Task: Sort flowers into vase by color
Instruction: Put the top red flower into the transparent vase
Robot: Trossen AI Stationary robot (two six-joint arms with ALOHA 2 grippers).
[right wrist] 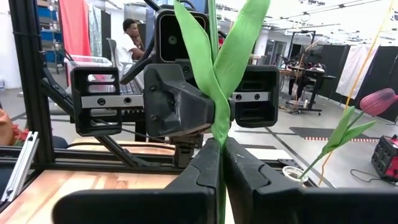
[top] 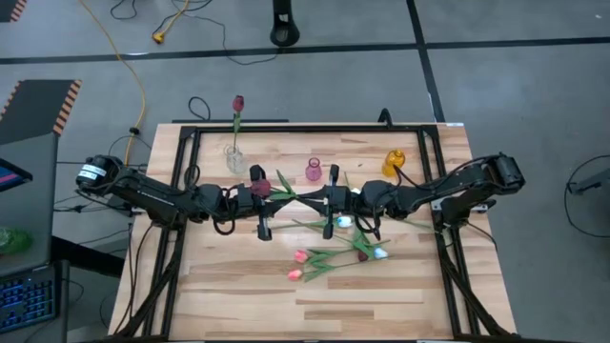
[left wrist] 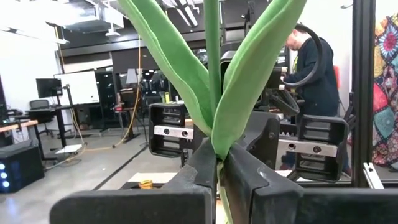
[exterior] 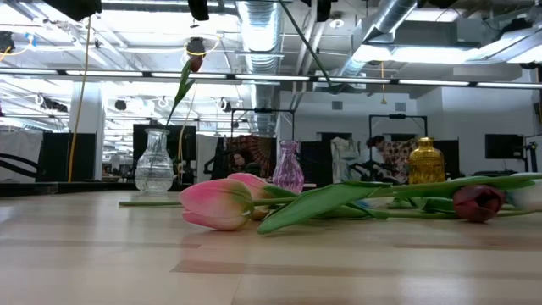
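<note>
Sorting so far: one dark red tulip (top: pixel 237 103) stands in the clear glass vase (top: pixel 233 158) at about 11 o'clock on the surface (top: pixel 238 295); as far as the high view shows, it is the only flower placed.

In hand: a tulip with a dark red head (top: pixel 282 181) hangs above mid-surface, its stem (left wrist: pixel 212 56) between the fingers of both arms.

Left hand (top: pixel 263 202): reaching in from 9 o'clock, clamped narrow on the stem just below the leaves, as its wrist view shows.

Right hand (top: pixel 333 198): reaching in from 3 o'clock, just starting to open on the same stem (right wrist: pixel 214 37); the two hands face each other, near but apart.

Empty vases: the pink vase (top: pixel 314 171) at 12 o'clock and the amber vase (top: pixel 395 162) at about 1 o'clock hold nothing.

Still loose: two pink tulips (top: pixel 301 265) lie toward 6 o'clock, with a white-headed tulip (top: pixel 380 253) and another dark red one (top: pixel 361 254) just beside them; a further white head (top: pixel 344 222) shows below the right hand.

Progress, as a judgement: early, with one flower sorted, one mid-transfer and at least five left on the surface.

Background: people at work in the room behind.
</note>
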